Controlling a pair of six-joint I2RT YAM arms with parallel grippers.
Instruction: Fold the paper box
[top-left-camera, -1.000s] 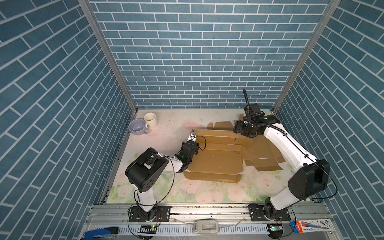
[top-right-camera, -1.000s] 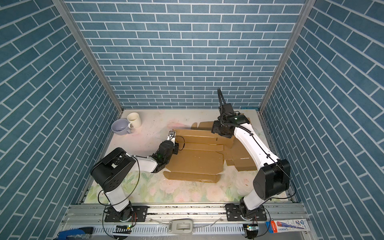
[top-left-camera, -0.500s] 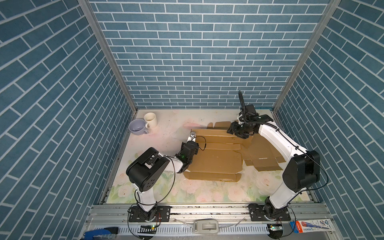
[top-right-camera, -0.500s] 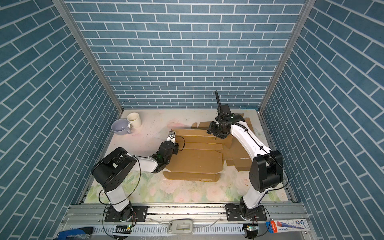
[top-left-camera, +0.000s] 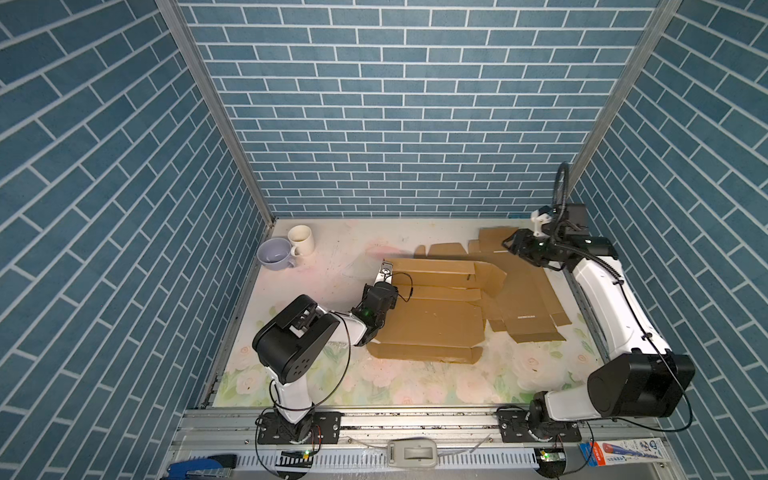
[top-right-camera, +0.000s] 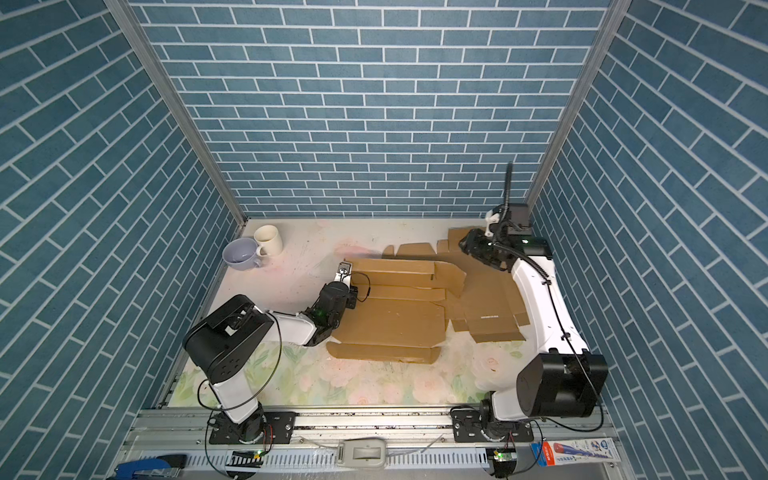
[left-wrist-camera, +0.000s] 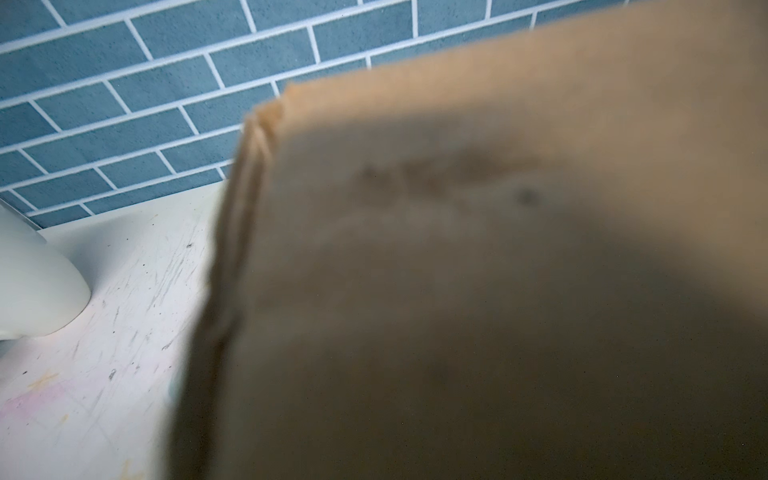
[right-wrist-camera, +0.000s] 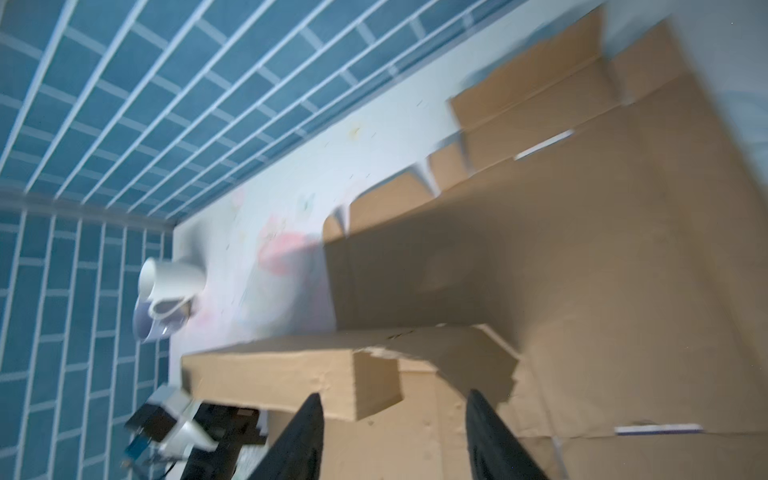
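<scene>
Table (top-left-camera: 415, 386): paper box (top-left-camera: 432, 328) mid-table, mostly flat, only far wall (top-left-camera: 432, 270) raised. Step, by my reading: early, standing walls up. Second cardboard sheet (top-left-camera: 530, 299) flat at right, touching box. Left gripper (top-left-camera: 384, 272) closed at far wall's left end; pinching cardboard or not, cannot tell, since blurred cardboard fills left wrist view. Right gripper (right-wrist-camera: 394, 397) spread, empty, above second sheet. Next move likely needs right gripper supporting far wall's right end. Cream mug (top-left-camera: 301, 241), lavender cup (top-left-camera: 274, 254) side by side.

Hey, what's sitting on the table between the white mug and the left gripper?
Nothing. Between the white mug and the left gripper the tabletop is bare, only scuffed with a faint pink stain, as both top views show.
</scene>
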